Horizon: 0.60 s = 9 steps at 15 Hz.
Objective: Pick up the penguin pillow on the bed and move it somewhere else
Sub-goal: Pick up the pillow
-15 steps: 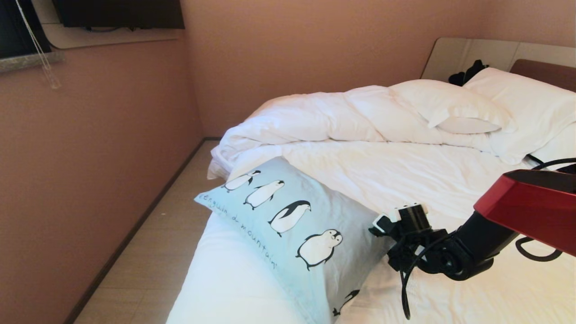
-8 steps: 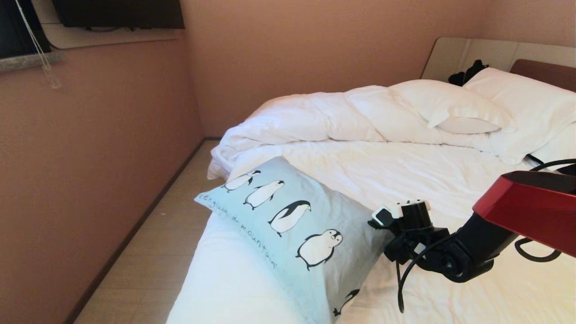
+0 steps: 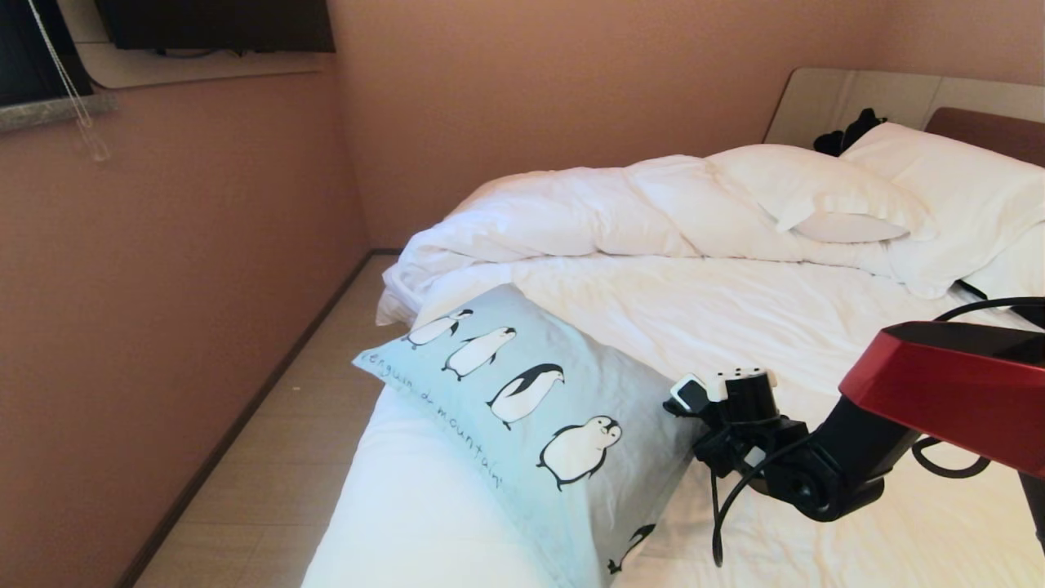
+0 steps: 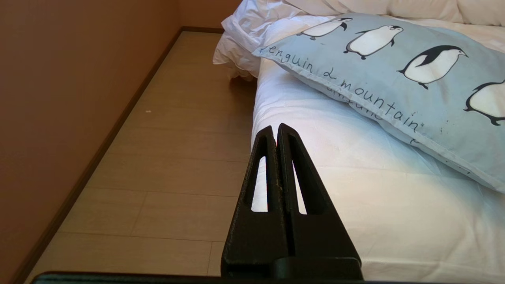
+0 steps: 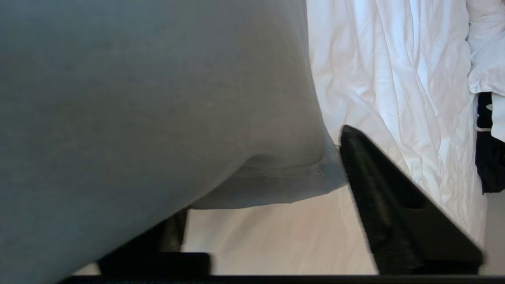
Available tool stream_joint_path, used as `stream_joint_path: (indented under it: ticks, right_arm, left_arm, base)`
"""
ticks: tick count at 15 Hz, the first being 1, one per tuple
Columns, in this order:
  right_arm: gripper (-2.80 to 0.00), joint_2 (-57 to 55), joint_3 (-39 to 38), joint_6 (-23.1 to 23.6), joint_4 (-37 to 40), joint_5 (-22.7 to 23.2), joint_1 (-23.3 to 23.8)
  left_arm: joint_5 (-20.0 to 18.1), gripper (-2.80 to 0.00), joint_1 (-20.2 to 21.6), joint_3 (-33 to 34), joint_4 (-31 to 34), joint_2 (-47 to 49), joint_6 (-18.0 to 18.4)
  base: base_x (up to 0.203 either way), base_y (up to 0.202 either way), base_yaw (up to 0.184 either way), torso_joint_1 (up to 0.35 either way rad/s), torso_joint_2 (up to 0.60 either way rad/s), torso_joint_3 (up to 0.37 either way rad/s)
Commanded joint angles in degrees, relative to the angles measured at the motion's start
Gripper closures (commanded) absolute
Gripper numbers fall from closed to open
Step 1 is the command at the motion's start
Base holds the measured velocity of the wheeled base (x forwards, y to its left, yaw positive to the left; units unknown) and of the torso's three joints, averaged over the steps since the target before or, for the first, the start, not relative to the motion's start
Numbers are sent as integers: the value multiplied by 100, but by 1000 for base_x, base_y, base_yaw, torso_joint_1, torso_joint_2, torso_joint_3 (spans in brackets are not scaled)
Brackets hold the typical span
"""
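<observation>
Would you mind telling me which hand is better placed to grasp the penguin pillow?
The right hand: its fingers already straddle the penguin pillow corner. The left hand is shut, over the bed edge, short of the pillow.

Pinkish-brown walls (image 3: 204, 269) meet in a corner at the upper middle of the frame. A pale wood-plank floor (image 3: 277, 457) runs along the lower left, edged by a dark baseboard (image 3: 245, 416). At the upper left sit a grey window ledge (image 3: 49, 110) and a hanging blind cord (image 3: 69, 90), with a dark screen (image 3: 216, 23) mounted beside them. Soft, even light fills the room.
</observation>
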<state>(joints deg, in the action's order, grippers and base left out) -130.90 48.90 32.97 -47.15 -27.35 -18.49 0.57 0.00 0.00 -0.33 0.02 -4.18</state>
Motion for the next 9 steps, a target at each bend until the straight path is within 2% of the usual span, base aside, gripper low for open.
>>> stream_joint_path:
  ticks: [1, 9]
  right_arm:
    - [0, -32, -12, 8, -49, 2, -5]
    - [0, 74, -73, -52, -46, 151, -5]
  left_arm:
    - [4, 0, 0, 18, -2, -2, -4]
    - [0, 0, 0, 18, -2, -2, -4]
  base:
    - [0, 0, 0, 0, 0, 0]
    - [0, 0, 0, 0, 0, 0]
